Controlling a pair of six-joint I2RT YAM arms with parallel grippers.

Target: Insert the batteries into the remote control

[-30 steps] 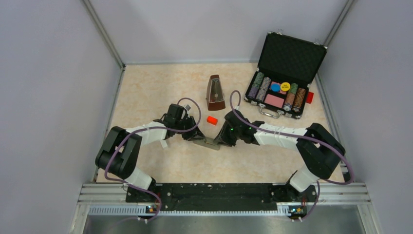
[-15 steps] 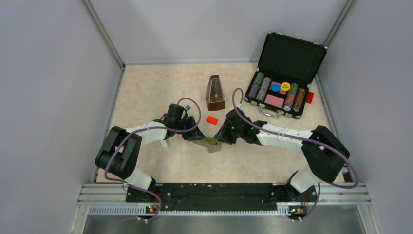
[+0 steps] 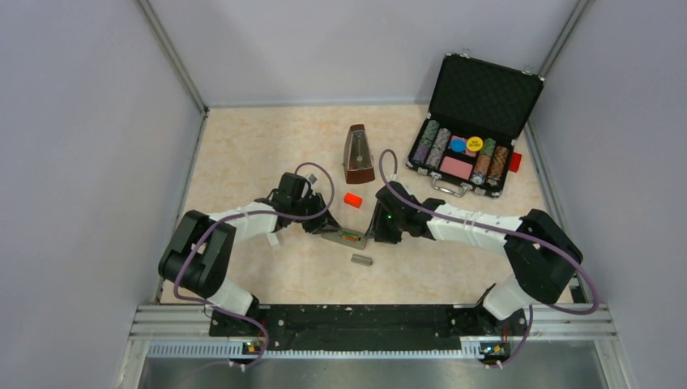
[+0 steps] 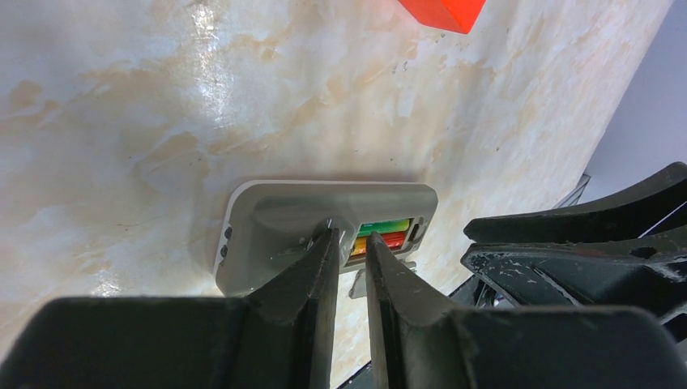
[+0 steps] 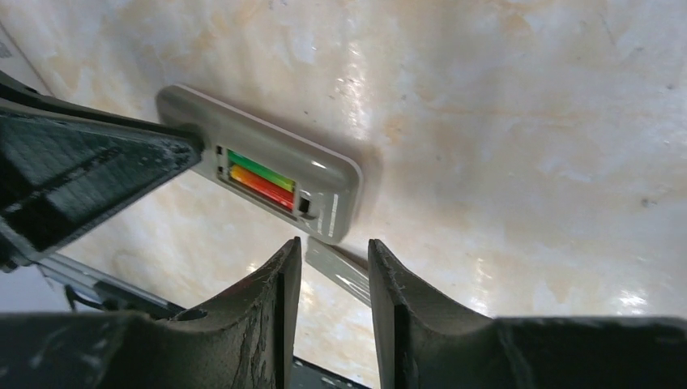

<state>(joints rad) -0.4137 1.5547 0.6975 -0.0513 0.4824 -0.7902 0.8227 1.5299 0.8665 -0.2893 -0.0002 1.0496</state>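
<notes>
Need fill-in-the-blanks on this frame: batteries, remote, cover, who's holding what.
1. The remote control holds ___ batteries in its recess.
2. The grey cover lies on the ___, apart from the remote control.
3. The ___ holds the remote control down with its fingertips.
Missing: two; table; left gripper.

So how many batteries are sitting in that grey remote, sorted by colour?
Green battery: 1
Red-orange battery: 1
Total: 2, side by side in the recess of the remote control.
</notes>
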